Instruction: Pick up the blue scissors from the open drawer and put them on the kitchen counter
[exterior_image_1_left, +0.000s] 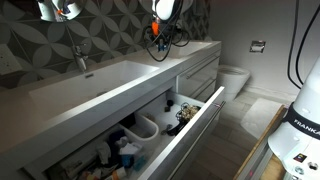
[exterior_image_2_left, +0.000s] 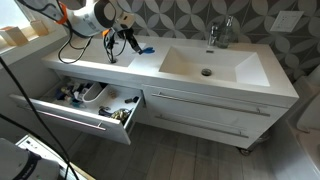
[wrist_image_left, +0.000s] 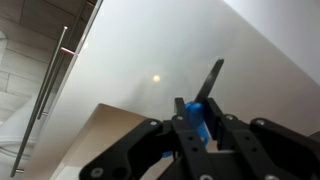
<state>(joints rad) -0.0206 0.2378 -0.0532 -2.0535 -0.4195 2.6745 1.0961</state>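
My gripper (wrist_image_left: 203, 132) is shut on the blue scissors (wrist_image_left: 194, 117). Their dark blade sticks out past the fingertips, toward the kitchen counter (wrist_image_left: 170, 45). In both exterior views the gripper (exterior_image_1_left: 160, 40) (exterior_image_2_left: 131, 43) hangs just above the counter (exterior_image_1_left: 120, 76) (exterior_image_2_left: 105, 62) beside the sink basin. A blue bit of the scissors (exterior_image_2_left: 144, 49) shows at the fingertips, close to the slab; I cannot tell if it touches. The open drawer (exterior_image_1_left: 196, 118) (exterior_image_2_left: 62, 118) stands pulled out below the counter, with several small items inside.
A sink basin (exterior_image_2_left: 205, 64) with a metal faucet (exterior_image_2_left: 216, 35) lies in the counter. Closed white drawer fronts (exterior_image_2_left: 205, 110) sit beside the open drawer. A patterned wall runs behind. A toilet (exterior_image_1_left: 233, 78) stands past the counter's end. A metal rail (wrist_image_left: 45, 95) shows in the wrist view.
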